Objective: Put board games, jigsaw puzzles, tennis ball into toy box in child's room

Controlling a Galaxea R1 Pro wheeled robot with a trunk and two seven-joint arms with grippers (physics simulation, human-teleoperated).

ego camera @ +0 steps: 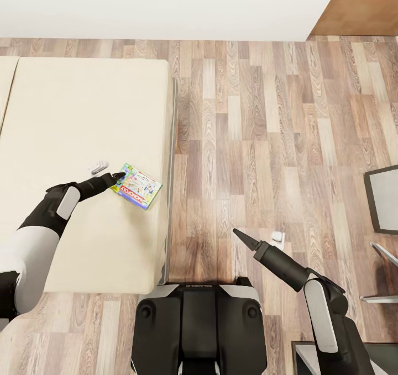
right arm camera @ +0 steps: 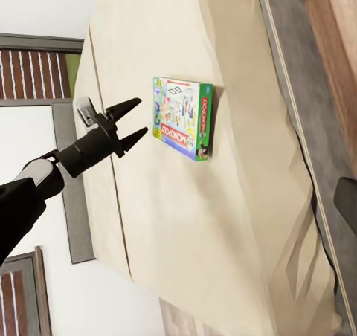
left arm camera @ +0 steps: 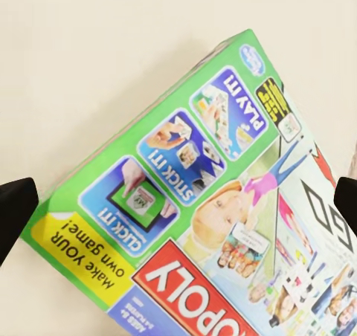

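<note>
One cream bed (ego camera: 83,143) stands on the wood-plank floor (ego camera: 265,143). One Monopoly board game box (ego camera: 136,185) lies flat near the bed's floor-side edge. The left end effector (ego camera: 118,176), fingers spread and released, sits at the box's corner. The right end effector (ego camera: 239,234) hangs over the floor; it is open and empty.

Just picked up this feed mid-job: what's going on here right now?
The robot stands at the bed. Its left hand is open and reaching at the green-edged board game lying flat near the bed's edge, fingers on either side, not yet closed on it. The right hand hangs over the wood floor, holding nothing.
</note>
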